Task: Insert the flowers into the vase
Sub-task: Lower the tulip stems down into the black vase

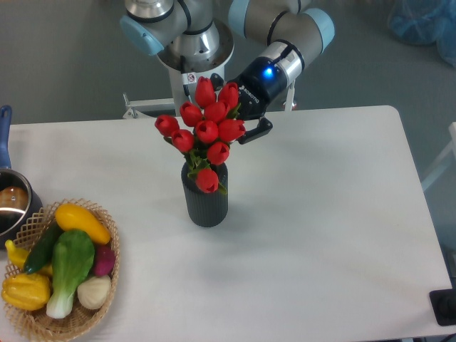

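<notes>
We saw a white table (320, 214) from above and in front, with the robot's base at its far edge. Near the middle of the table stood the vase (206, 203), dark grey-black, cylindrical and finely ribbed, upright. The flowers (206, 132), a bunch of red tulip heads with bits of green leaf, rose out of its mouth, so their stems were already down inside it. One bloom hung low over the front of the rim; the others fanned upward and slightly back toward the arm.

The gripper (246, 121), black with a glowing blue ring on its wrist, reached down from the upper right and sat right behind the topmost tulip heads. One dark finger (256, 131) stuck out to the right of the bunch, next to a bloom; the other was hidden behind the flowers. We could not tell whether the jaws were apart or clamped on the bunch.

At the lower left corner of the table sat a wicker basket (107, 285) filled with colourful vegetables (68, 260), yellow, green, purple and white. Just behind it, at the left edge, part of a metal pot (11, 206) with a blue handle showed.
</notes>
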{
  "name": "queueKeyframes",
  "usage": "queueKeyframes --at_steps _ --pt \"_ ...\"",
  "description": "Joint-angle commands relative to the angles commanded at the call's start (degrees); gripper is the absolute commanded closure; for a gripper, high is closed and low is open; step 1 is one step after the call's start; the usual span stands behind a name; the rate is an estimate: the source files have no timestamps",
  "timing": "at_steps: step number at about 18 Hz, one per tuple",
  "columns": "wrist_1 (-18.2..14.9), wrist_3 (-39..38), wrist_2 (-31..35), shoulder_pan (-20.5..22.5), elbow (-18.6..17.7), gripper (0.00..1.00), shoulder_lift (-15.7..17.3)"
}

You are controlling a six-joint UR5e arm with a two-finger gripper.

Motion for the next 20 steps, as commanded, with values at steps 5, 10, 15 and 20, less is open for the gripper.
queueKeyframes --at_steps 5,10,15,20 --pt "0.0 1.9 0.0 -0.1 -0.6 0.51 -1.1" --pt "0.0 4.6 0.1 -0.2 -2.0 0.5 -1.9" --pt "0.0 4.6 2.5 -0.2 -2.1 0.5 -2.0" --pt "0.0 4.7 4.7 -0.2 -2.2 0.5 -2.1"
